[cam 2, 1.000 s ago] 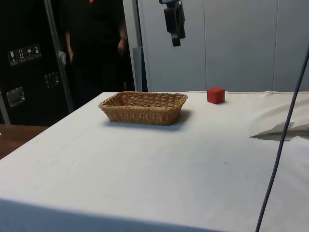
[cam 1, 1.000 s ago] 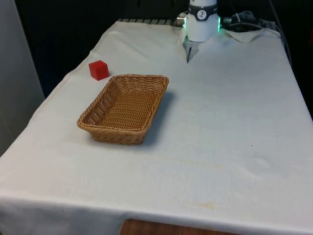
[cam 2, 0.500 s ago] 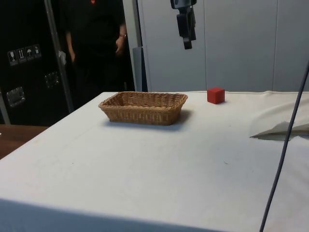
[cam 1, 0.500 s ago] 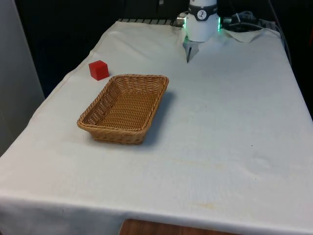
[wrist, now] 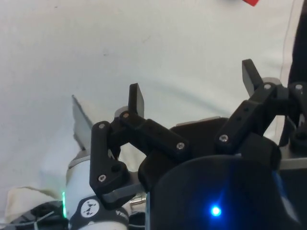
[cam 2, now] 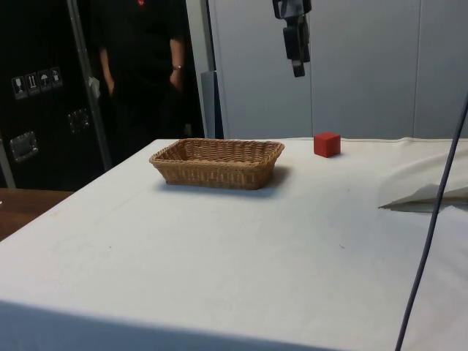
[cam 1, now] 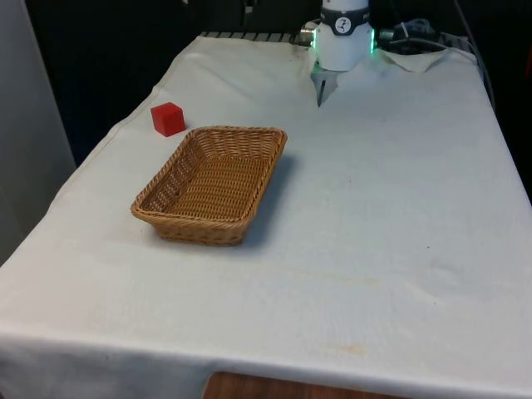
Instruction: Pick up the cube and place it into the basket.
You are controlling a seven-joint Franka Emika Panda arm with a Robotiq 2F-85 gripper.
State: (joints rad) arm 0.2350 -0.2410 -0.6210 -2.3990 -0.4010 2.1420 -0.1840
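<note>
My pincer (wrist: 192, 86) hangs spread wide and empty, high above the table (cam 2: 219, 248). The red cube (cam 2: 327, 144) sits just beyond the wicker basket (cam 2: 217, 162) (untouched); I should centre over it before descending.

— How many things sit on the white cloth?

— Two: one red cube (cam 1: 168, 119) and one wicker basket (cam 1: 211, 184), apart from each other.

— Any grippers?

— One black gripper (cam 2: 297, 45), with two fingers (wrist: 136, 98) spread wide (it hangs high above the table in the side view).

— People?

— One person (cam 2: 142, 69) in dark clothes stands behind the table.
</note>
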